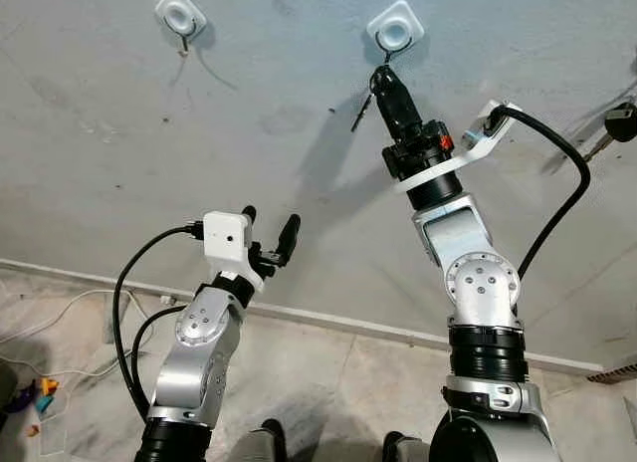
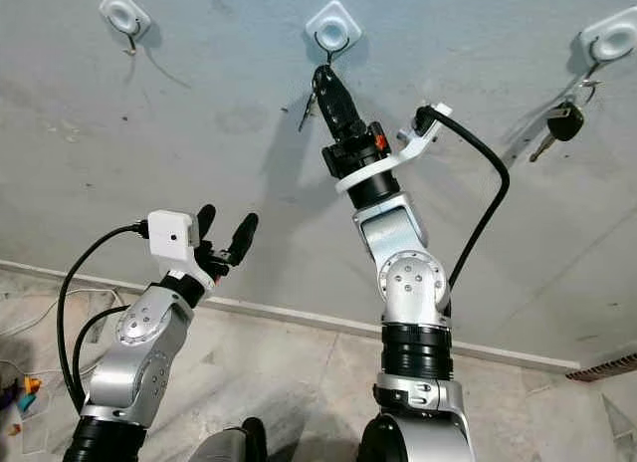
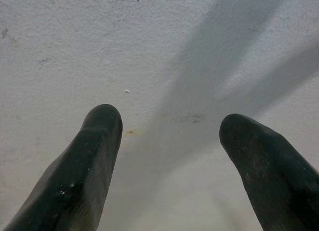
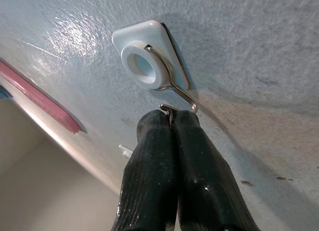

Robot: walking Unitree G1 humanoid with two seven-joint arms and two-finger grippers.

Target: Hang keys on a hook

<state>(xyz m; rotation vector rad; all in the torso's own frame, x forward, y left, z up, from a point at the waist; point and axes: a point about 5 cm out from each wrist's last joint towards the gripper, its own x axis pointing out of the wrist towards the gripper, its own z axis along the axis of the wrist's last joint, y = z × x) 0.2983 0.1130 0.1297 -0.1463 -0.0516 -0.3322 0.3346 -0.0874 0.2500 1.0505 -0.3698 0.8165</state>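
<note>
My right gripper (image 1: 381, 80) is raised against the grey wall, just under the middle white hook (image 1: 395, 28). It is shut on the keys: a thin metal ring (image 4: 167, 108) shows between its fingertips (image 4: 158, 122), right at the tip of the hook's bent wire (image 4: 181, 93). A small key (image 1: 360, 113) dangles beside the fingers, casting a shadow on the wall. My left gripper (image 1: 270, 233) is held lower and to the left, open, with nothing between its fingers (image 3: 94, 141), facing bare wall.
Another white hook (image 1: 180, 14) hangs bare at upper left. A third hook (image 2: 611, 34) at far right holds a black-headed key bunch (image 2: 563, 121). A baseboard (image 1: 338, 323) meets the tiled floor; white cables (image 1: 50, 313) lie at lower left.
</note>
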